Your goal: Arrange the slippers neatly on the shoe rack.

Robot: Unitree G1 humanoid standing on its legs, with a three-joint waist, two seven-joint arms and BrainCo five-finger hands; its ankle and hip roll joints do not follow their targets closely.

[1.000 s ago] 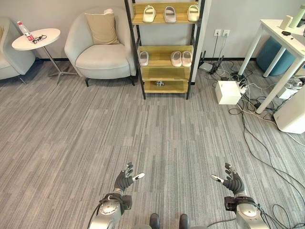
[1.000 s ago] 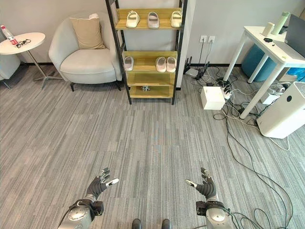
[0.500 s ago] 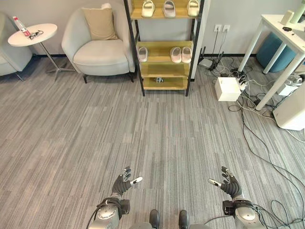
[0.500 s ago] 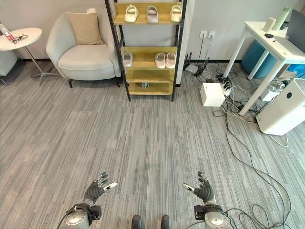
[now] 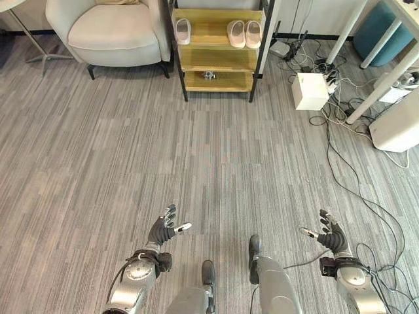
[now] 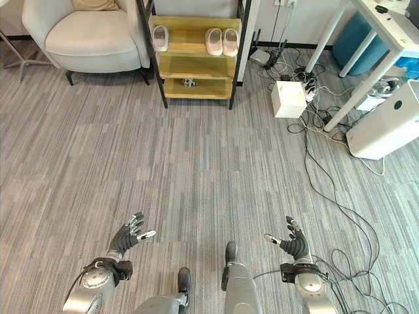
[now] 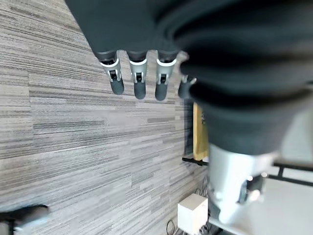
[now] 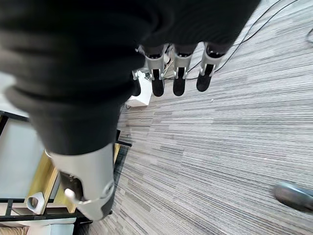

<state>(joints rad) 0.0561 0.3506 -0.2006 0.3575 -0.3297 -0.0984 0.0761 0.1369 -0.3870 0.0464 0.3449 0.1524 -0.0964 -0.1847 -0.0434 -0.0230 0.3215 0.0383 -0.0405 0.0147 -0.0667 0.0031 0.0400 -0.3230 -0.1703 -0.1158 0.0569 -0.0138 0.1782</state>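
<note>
A wooden shoe rack [image 5: 217, 57] with a black frame stands against the far wall. On its upper visible shelf lie a single pale slipper [image 5: 182, 30] at the left and a pair of pale slippers [image 5: 244, 33] side by side at the right. A small dark object [image 5: 209, 76] sits on the lowest shelf. My left hand [image 5: 162, 231] hovers low over the carpet far in front of the rack, fingers straight and empty. My right hand [image 5: 332, 235] is held the same way on the other side, open and holding nothing.
A light armchair [image 5: 108, 29] stands left of the rack. A white box [image 5: 309, 91] and tangled cables [image 5: 340, 124] lie right of it, beside white table legs [image 5: 383, 85] and a white appliance [image 5: 398, 127]. Grey carpet spreads between me and the rack.
The whole picture has shifted upward, so the camera has tilted: the rack's top shelf and most of the side table's top have left the frame. Both hands stay open and empty.
</note>
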